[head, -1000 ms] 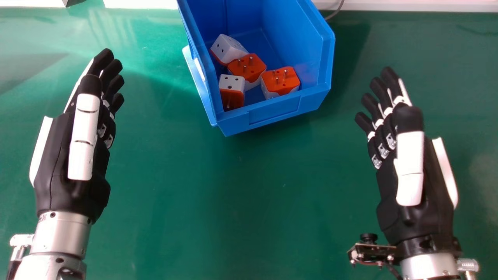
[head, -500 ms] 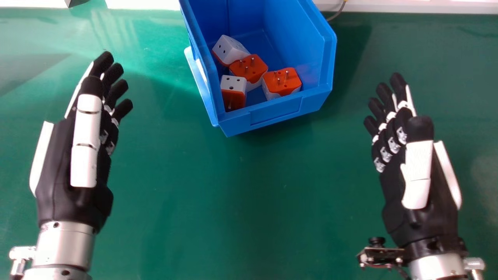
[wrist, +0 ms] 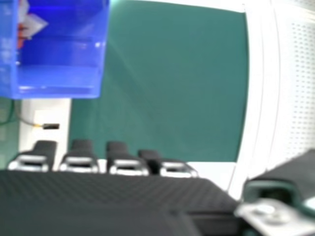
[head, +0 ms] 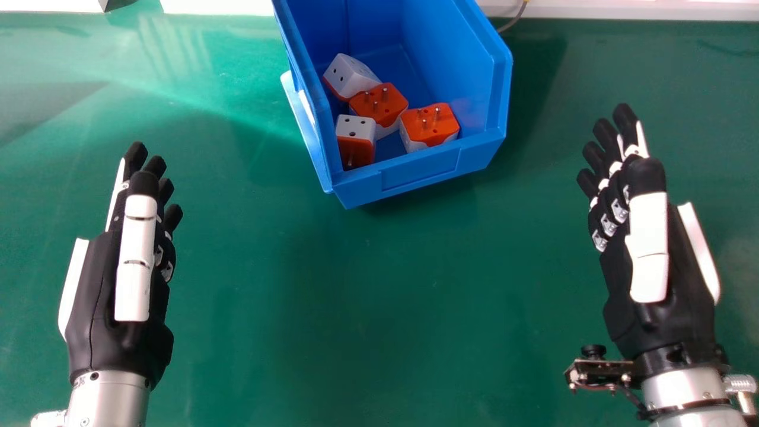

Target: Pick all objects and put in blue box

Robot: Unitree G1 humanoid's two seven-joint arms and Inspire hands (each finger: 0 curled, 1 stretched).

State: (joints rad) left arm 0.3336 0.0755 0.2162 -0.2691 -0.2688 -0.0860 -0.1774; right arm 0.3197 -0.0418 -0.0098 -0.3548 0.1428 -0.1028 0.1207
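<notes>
In the head view my left hand (head: pixel 118 296) is over the green table left of the blue box (head: pixel 415 172), its fingers straight and holding nothing. On the box's other side my right hand (head: pixel 664 267) is likewise open and empty; its fingertips (wrist: pixel 117 150) show in the right hand view. Several orange and white plug adapters lie inside the box: one tilted white-topped (head: pixel 350 76), one pins-up in the middle (head: pixel 379 104), one pins-up at the right (head: pixel 430 124) and one at the front left corner (head: pixel 356 142). The right hand view shows the box (wrist: pixel 59 78) too.
The green table (head: pixel 379 308) spreads in front of the box and to both sides. A white ledge (head: pixel 622 10) runs along its far edge, with a grey cable (head: pixel 513 22) just behind the box's right side.
My left hand has drawn back toward the view's bottom edge. The right hand has shifted to the right, away from the box. The adapters lie as before.
</notes>
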